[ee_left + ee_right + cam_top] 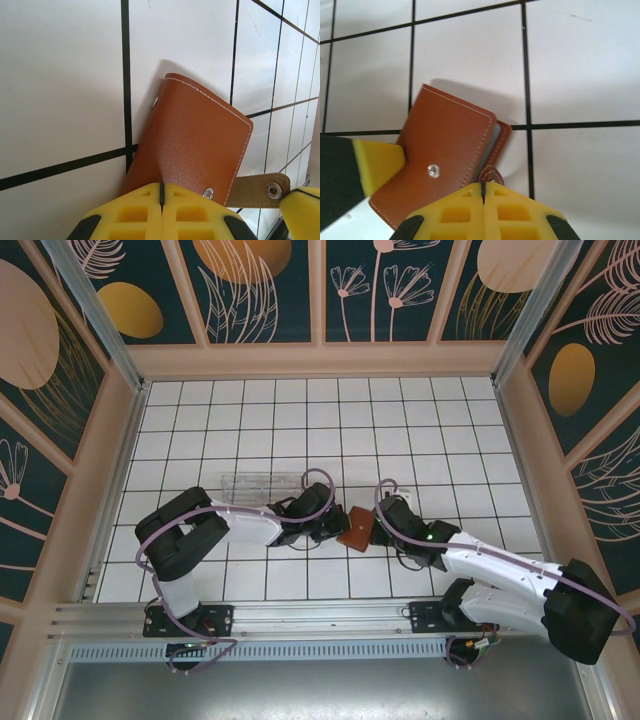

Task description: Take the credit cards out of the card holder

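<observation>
Cameras: one overhead, two wrist close-ups.
Overhead steeply down over whole table point(250, 430); wrist close-ups on card holder point(190, 145), opposite sides.

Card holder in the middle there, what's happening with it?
Both arms have hold of the brown card holder between them. The fingers of the left gripper are shut on one end, those of the right gripper on the unsnapped strap at its side. The holder is folded closed, with no card taken out yet.
</observation>
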Motion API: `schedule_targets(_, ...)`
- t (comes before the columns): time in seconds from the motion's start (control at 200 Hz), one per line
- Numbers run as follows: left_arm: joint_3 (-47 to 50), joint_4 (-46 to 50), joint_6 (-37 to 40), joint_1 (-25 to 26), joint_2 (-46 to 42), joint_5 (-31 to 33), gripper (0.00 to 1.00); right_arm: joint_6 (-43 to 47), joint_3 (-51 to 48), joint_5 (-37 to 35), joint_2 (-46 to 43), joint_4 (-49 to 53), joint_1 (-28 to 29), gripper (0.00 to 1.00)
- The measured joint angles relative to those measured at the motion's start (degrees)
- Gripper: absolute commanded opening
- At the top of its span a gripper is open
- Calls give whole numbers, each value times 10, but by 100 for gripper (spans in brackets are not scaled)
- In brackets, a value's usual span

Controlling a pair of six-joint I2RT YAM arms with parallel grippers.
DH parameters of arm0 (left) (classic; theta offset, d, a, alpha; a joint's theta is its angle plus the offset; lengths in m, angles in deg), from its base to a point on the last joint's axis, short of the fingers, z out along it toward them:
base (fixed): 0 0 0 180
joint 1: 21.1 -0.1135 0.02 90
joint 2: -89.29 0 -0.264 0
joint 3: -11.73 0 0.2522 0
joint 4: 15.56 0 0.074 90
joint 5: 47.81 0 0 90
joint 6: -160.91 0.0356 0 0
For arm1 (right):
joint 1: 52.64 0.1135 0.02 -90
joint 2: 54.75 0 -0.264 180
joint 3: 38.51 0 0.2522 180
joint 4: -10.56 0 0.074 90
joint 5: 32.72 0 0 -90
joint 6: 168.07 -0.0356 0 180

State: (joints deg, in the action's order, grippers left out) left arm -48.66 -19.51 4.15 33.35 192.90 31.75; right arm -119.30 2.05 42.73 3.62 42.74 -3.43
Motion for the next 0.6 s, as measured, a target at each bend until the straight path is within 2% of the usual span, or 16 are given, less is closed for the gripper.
schedule_targets(0.045,0,0,0,0,0,1,0,-2,-3,1,-6,3,0,0)
schedule_targets(0.175,0,9,5,1,-9,13,31,-9,-3,9,-31,11,0,0)
schedule_targets(0.275,-4,35,15,1,-31,34,40,-11,0,13,-49,16,0,0)
schedule_targets(0.596,-36,115,63,-8,-125,100,41,-7,68,30,-46,28,0,0)
